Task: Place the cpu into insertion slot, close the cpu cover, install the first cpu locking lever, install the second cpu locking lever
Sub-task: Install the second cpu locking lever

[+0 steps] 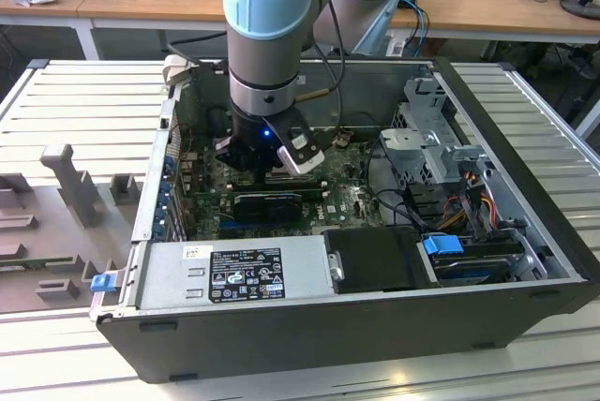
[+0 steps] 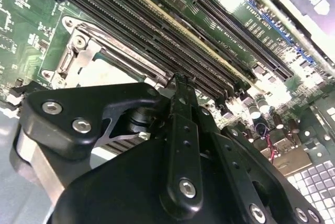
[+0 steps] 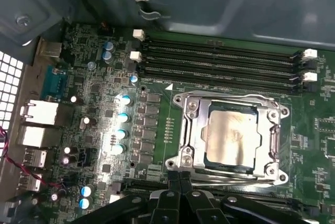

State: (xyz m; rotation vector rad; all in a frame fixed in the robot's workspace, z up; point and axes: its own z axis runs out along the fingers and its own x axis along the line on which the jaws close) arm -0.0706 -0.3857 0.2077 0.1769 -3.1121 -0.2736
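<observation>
Item: we log the cpu (image 3: 233, 139) seated in the insertion slot (image 3: 189, 130), cpu cover (image 3: 275, 140) closed over it. Labels: unread. Gripper (image 3: 179, 178), fingers pressed together and empty, hangs just beside the socket's edge.

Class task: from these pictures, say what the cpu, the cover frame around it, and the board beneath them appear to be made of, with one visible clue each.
The cpu: probably metal-topped, pale silver-grey with a dull, smudged sheen.
The cpu cover: looks like bare stamped steel, bright with glinting edges.
The circuit board: green, glossy lacquered laminate, likely fibreglass, studded with small soldered parts.
</observation>
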